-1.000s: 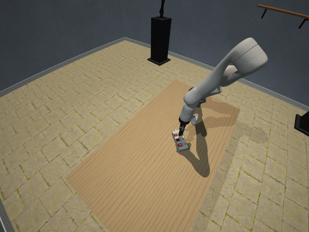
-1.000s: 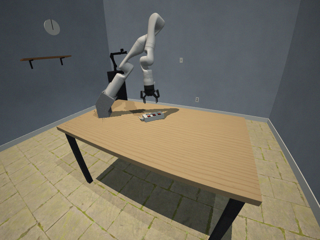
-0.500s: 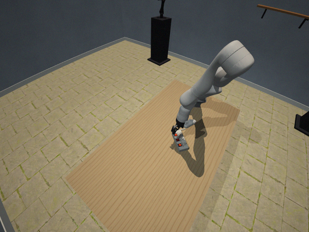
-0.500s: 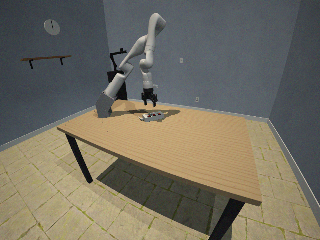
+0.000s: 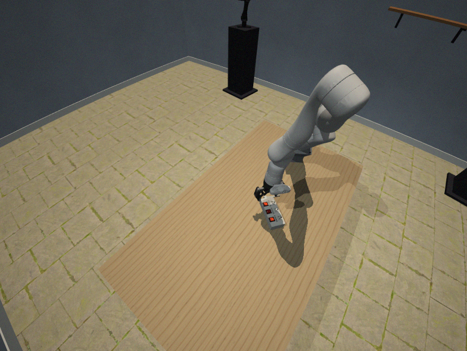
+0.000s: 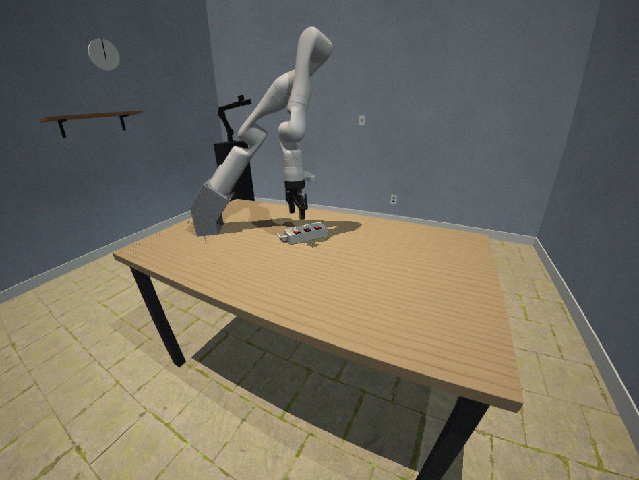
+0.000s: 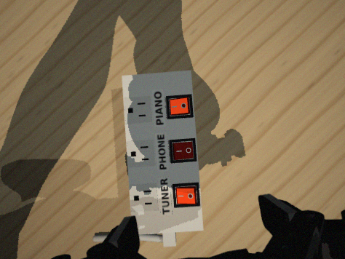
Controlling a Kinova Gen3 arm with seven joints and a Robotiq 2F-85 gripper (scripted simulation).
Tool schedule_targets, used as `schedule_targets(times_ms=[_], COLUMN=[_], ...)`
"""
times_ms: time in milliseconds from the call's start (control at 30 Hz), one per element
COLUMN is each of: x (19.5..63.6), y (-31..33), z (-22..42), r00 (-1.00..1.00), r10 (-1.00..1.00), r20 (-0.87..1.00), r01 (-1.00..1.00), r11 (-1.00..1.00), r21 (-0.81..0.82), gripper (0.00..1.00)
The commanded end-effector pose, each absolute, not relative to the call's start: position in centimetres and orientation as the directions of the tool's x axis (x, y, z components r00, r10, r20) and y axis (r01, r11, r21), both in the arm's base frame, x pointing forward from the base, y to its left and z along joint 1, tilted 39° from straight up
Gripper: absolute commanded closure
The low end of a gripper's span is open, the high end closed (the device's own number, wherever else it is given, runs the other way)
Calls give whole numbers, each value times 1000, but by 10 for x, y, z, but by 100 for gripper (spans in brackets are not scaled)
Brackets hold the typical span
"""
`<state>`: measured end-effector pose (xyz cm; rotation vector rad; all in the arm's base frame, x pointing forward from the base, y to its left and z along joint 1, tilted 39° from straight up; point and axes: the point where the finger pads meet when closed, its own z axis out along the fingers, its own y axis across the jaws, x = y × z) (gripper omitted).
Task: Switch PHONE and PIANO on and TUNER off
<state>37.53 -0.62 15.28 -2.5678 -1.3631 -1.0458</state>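
Note:
A grey power strip (image 7: 161, 154) lies flat on the wooden table, face up; it also shows in the top view (image 5: 271, 214) and in the exterior view (image 6: 307, 232). It has three rocker switches. The PIANO switch (image 7: 180, 106) is lit bright orange. The PHONE switch (image 7: 183, 150) is dark red, unlit. The TUNER switch (image 7: 186, 195) is lit bright orange. My gripper (image 7: 198, 219) is open and empty, its black fingers either side of the strip's TUNER end, a little above it. It shows over the strip's near-base end in the exterior view (image 6: 298, 205) and in the top view (image 5: 264, 194).
A short stub of grey cable (image 7: 127, 238) sticks out of the strip's TUNER end. The arm's base (image 6: 206, 210) stands near the middle of the table's left short edge. A black pedestal (image 5: 241, 60) stands on the floor beyond the table.

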Motion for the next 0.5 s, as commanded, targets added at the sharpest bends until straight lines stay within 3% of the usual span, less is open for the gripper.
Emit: schedule_targets(times_ms=[0, 467], x=[375, 376], y=[-6, -7], z=[150, 147], r00=[408, 454], r10=[694, 655], r20=[593, 604], r01=[741, 716], r11=[-631, -672], r21=[229, 191], gripper=[0, 0])
